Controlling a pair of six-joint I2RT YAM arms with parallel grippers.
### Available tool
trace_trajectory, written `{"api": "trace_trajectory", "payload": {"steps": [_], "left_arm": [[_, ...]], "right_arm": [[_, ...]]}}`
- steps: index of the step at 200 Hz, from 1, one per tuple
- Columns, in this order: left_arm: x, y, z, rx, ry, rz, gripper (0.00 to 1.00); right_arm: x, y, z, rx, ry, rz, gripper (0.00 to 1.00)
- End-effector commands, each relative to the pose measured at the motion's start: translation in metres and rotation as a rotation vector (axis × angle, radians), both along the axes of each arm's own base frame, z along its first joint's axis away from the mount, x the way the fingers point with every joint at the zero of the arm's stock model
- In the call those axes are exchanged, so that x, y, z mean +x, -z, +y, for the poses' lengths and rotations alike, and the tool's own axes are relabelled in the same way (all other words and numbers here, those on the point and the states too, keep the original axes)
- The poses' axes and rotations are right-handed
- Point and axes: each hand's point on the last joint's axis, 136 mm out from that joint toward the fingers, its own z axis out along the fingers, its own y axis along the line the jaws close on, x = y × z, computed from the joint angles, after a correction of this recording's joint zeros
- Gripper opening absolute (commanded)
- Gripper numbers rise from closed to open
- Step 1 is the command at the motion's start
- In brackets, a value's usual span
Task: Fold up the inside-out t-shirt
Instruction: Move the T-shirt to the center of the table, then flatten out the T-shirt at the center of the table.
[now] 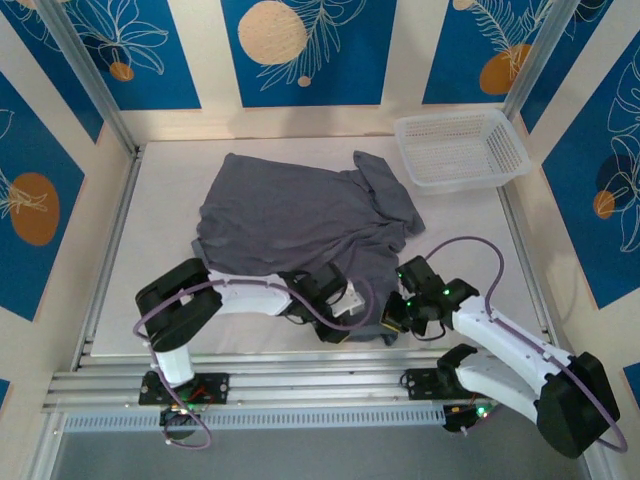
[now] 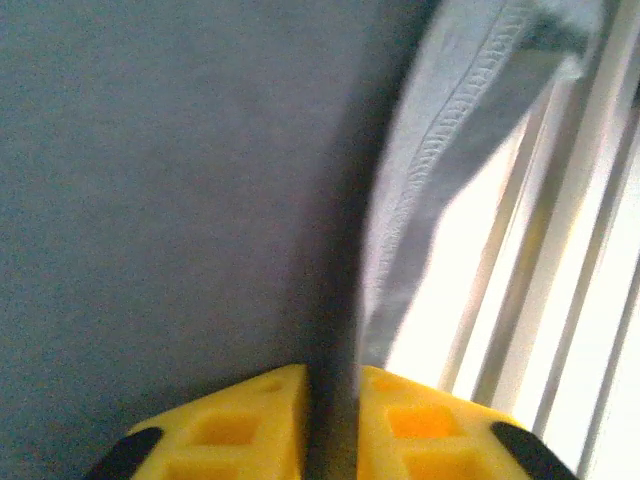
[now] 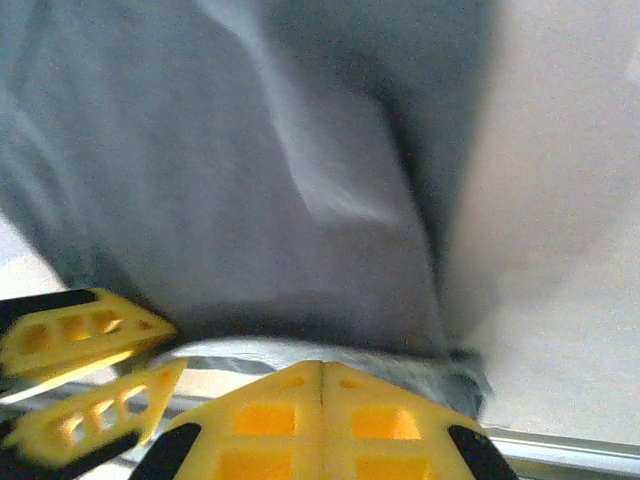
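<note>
Found left gripper (image 2: 332, 375) nearly closed, pinching the inside-out t-shirt (image 1: 290, 215) at its near hem (image 2: 440, 150); right gripper (image 3: 321, 368) clamped tight on same hem, above counter (image 1: 160, 300).

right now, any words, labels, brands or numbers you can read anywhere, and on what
None: there is no readable text.
The t-shirt is plain grey with no print or tag showing, the white basket is unmarked, and the blue wall panels carry only leaf and circle patterns.

Cream walls (image 1: 215, 60) carry blue leaf-print panels (image 1: 340, 50); brightly lit white tabletop (image 1: 160, 230) framed by aluminium rails (image 1: 300, 385)
</note>
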Motion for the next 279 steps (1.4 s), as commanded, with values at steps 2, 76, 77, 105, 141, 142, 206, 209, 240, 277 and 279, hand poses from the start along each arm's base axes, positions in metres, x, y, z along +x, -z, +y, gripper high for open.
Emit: {"api": "trace_trajectory", "payload": {"steps": [2, 76, 77, 105, 141, 142, 206, 209, 240, 277, 279], "left_arm": [[0.012, -0.001, 0.021, 0.018, -0.095, -0.105, 0.01], [0.093, -0.015, 0.100, 0.102, -0.737, -0.337, 0.00], [0.094, -0.014, 0.102, 0.103, -0.746, -0.333, 0.00], [0.108, 0.007, 0.135, 0.121, -0.933, -0.198, 0.00], [0.109, 0.009, 0.135, 0.067, -0.919, -0.140, 0.09], [0.109, 0.008, 0.134, 0.064, -0.918, -0.140, 0.10], [0.108, -0.054, 0.154, -0.136, -0.938, -0.298, 0.35], [0.108, -0.059, 0.157, -0.145, -0.942, -0.312, 0.36], [0.106, -0.100, 0.189, -0.184, -0.993, -0.454, 0.38], [0.099, -0.113, 0.218, -0.170, -1.049, -0.524, 0.40], [0.099, -0.113, 0.218, -0.170, -1.049, -0.524, 0.40]], "right_arm": [[0.016, -0.031, 0.034, 0.109, -0.072, -0.105, 0.00], [0.020, -0.024, 0.020, -0.010, -0.148, -0.214, 0.42], [0.019, -0.024, 0.020, -0.008, -0.153, -0.212, 0.42], [-0.001, -0.006, 0.025, 0.012, -0.217, -0.131, 0.42], [-0.007, 0.001, 0.047, -0.049, -0.359, -0.114, 0.42], [-0.007, 0.000, 0.048, -0.050, -0.363, -0.117, 0.42], [-0.010, -0.020, 0.119, -0.064, -0.565, -0.328, 0.38], [-0.011, -0.020, 0.122, -0.068, -0.574, -0.340, 0.38], [-0.013, -0.009, 0.145, -0.123, -0.645, -0.338, 0.38], [-0.022, 0.010, 0.164, -0.253, -0.746, -0.256, 0.43], [-0.022, 0.011, 0.164, -0.264, -0.749, -0.252, 0.43]]}}
